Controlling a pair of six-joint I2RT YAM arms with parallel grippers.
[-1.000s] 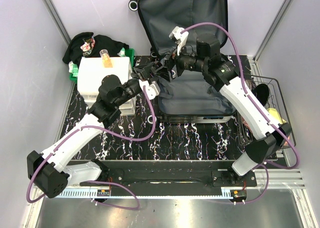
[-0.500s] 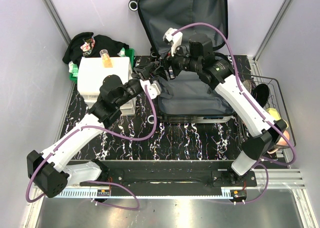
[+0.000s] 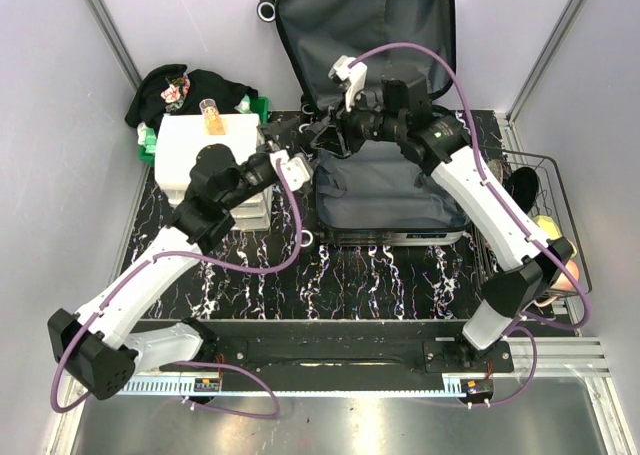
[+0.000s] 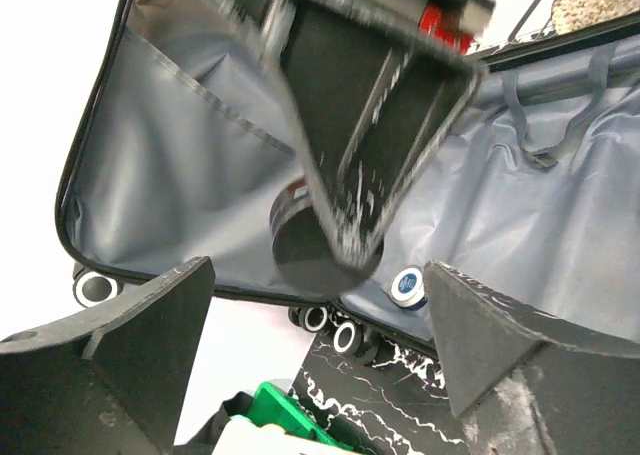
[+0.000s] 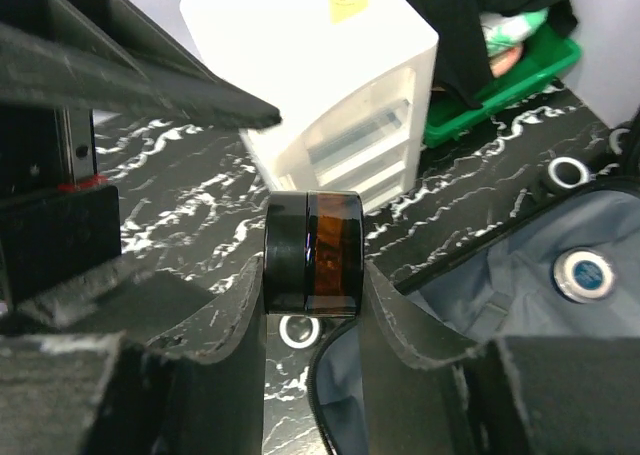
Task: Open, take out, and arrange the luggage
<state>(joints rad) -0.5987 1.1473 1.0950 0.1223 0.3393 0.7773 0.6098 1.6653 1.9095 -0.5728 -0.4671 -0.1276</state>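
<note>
Jaws of the left gripper (image 4: pixel 315 275) stand spread and empty, facing the right gripper (image 5: pixel 315 275), which is clenched on a small amber jar (image 5: pixel 335 237), its axis lying level, over the left rim of the open luggage (image 3: pixel 390 190); beyond, the lid stands upright.

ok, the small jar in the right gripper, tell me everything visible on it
The small jar is a squat round pot with a glossy black lid and a translucent amber body that looks like glass. The lid is on. It is held on its side, apparently clamped end to end by the right gripper, in the air by the rim of the open luggage. Only the fingers touch it.
</note>
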